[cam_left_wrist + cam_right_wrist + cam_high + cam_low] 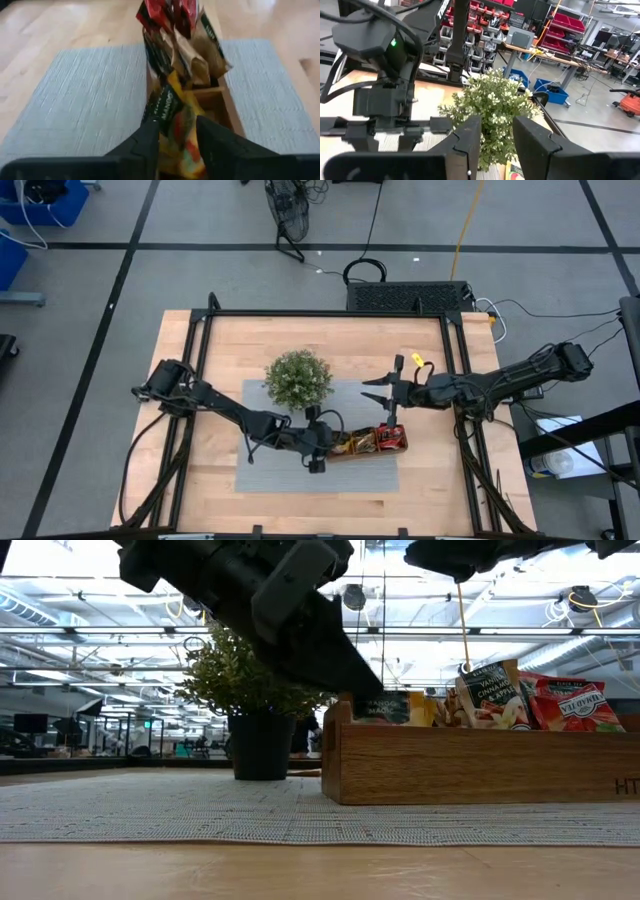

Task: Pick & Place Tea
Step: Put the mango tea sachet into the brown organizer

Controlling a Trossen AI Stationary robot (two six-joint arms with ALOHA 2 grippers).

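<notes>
The brown wooden tray sits on a grey mat, near the plant. Tea sachets stand upright in it: red ones at its right end, brown and pale ones in the middle. My left gripper is over the tray's left end and opening around a yellow mango sachet. My right gripper hovers open above the mat, just beyond the tray and to the right of the plant, and holds nothing. My left gripper has the yellow mango sachet loosely between its two fingers, one on each side edge. The fingers slant down at it from the table's left. The sachet's black-labelled top sticks out past the fingertips, and its lower part sits in the tray's left compartment.
The grey mat has free room to the left of the tray and in front of it. The potted plant stands on the mat's far left part, close to both arms. Bare wooden table surrounds the mat.
</notes>
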